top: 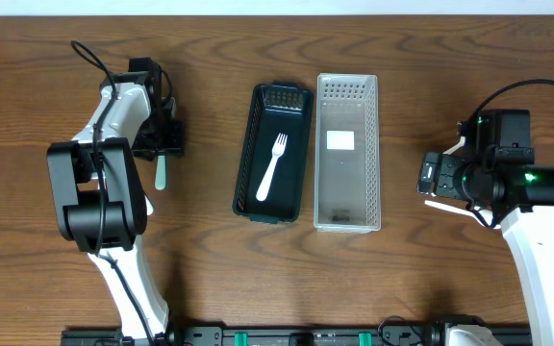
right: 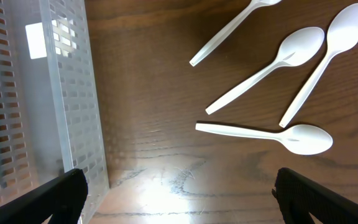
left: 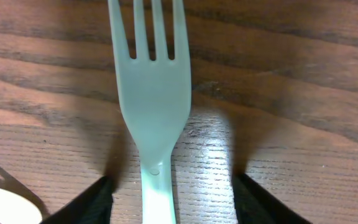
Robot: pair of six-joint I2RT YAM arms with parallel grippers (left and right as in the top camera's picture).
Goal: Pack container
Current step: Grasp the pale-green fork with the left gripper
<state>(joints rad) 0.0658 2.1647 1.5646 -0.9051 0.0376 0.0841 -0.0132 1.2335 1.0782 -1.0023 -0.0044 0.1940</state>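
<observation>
White fork (top: pixel 271 167) lies inside black tray (top: pixel 294 185), beside clear basket (top: pixel 346 190)

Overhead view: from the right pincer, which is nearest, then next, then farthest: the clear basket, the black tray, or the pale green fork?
1. The clear basket, mid-table, facing the right pincer.
2. The black tray, just beyond the basket.
3. The pale green fork, far across at picture-left.

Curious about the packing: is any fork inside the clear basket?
No, the clear basket holds none; a white fork lies in the black bin.
</observation>
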